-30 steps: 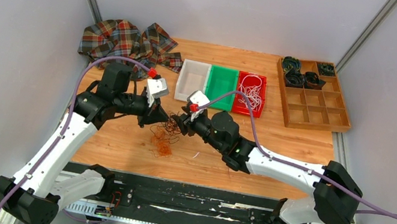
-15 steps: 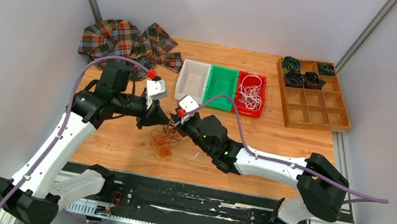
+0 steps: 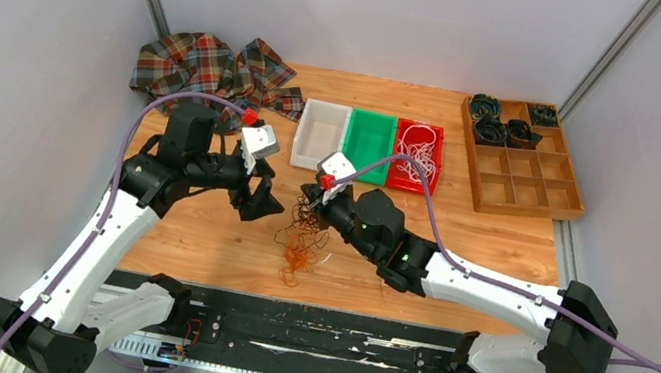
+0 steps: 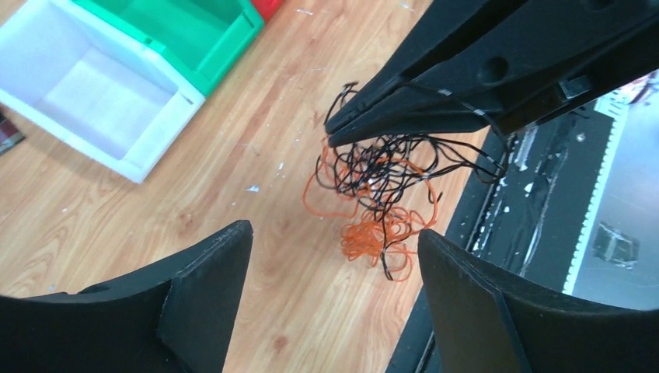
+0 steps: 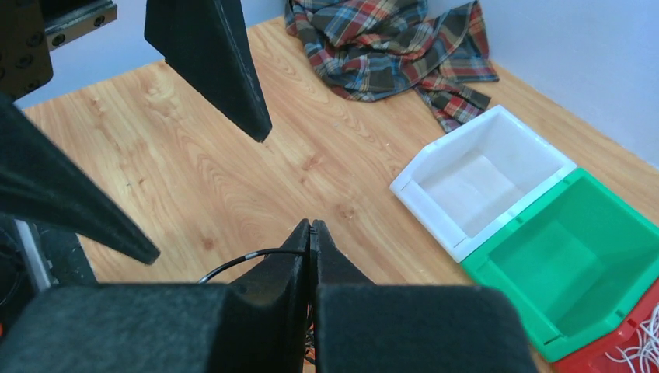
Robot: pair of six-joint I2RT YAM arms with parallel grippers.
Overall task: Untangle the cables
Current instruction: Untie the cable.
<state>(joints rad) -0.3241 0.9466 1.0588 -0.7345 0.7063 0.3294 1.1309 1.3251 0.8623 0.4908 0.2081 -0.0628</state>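
Here we look down on a wooden counter [image 3: 499, 245] with two robot arms reaching in from its near edge. The left arm [image 3: 113, 221] and the right arm [image 3: 483, 283] meet over the middle. In the far left corner lies a crumpled plaid cloth [image 3: 210, 65]. At the far right sits a wooden tray [image 3: 528, 191] split into compartments, with dark coils [image 3: 504, 124] in its far ones. Between them three bins stand in a row: a white bin [image 3: 319, 136], a green bin [image 3: 370, 140] and a red bin [image 3: 402, 173] with white cables [image 3: 422, 151] heaped inside. We judge the bins are there for sorting strands by colour.

The right claw [image 3: 306, 205] is clenched on the top of the cable tangle [image 3: 301, 237]. It pinches black strands, so the clump of black and orange loops hangs below it over the counter's near middle. We cannot tell whether the lowest orange loops touch the wood. Held up like this, we think, the clump's own weight spreads the loops so single strands show.

The left claw [image 3: 261, 203] is released, its jaws wide with nothing between them. It sits just beside the tangle on its left, placed, we judge, to take one strand and draw it away from the right claw's grip.
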